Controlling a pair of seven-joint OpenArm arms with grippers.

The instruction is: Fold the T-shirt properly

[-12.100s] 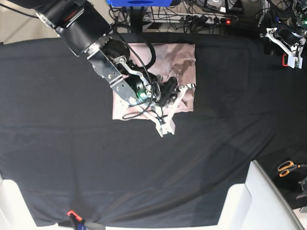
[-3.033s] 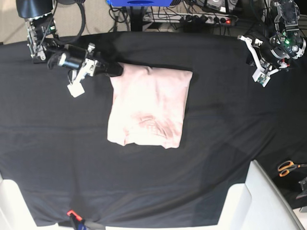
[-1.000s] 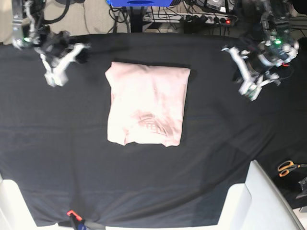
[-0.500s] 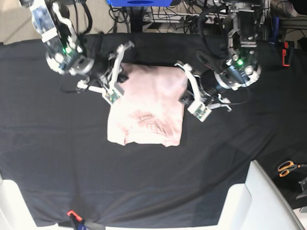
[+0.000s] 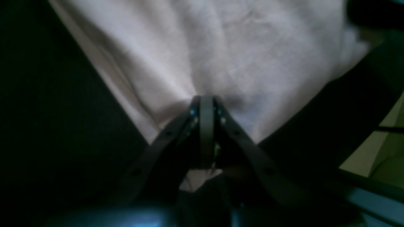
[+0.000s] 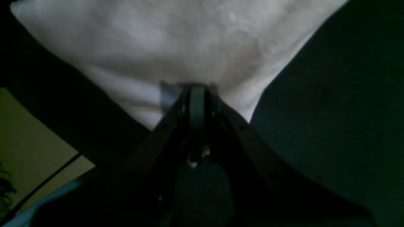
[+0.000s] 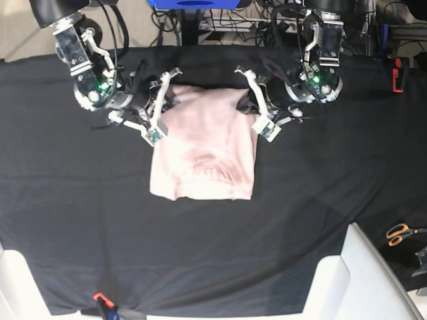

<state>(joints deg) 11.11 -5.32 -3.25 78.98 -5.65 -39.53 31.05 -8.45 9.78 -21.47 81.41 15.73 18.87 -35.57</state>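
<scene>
The pale pink T-shirt (image 7: 203, 147), already folded into a rough rectangle, lies on the black cloth (image 7: 333, 173) covering the desk, nearer the far edge than the near one and roughly midway between the left and right sides. Both claws are at its 2 far corners. The left gripper (image 7: 252, 101) is clenched on the far corner that sits on the base view's right; its wrist view shows the pink fabric (image 5: 221, 63) puckering into the closed fingertips (image 5: 206, 107). The right gripper (image 7: 160, 101) is likewise clenched on the opposite far corner, with cloth gathered at its tips (image 6: 196, 91) (a small fold bunches there). Orange-handled scissors (image 7: 400, 233) lie at the desk's right edge.
</scene>
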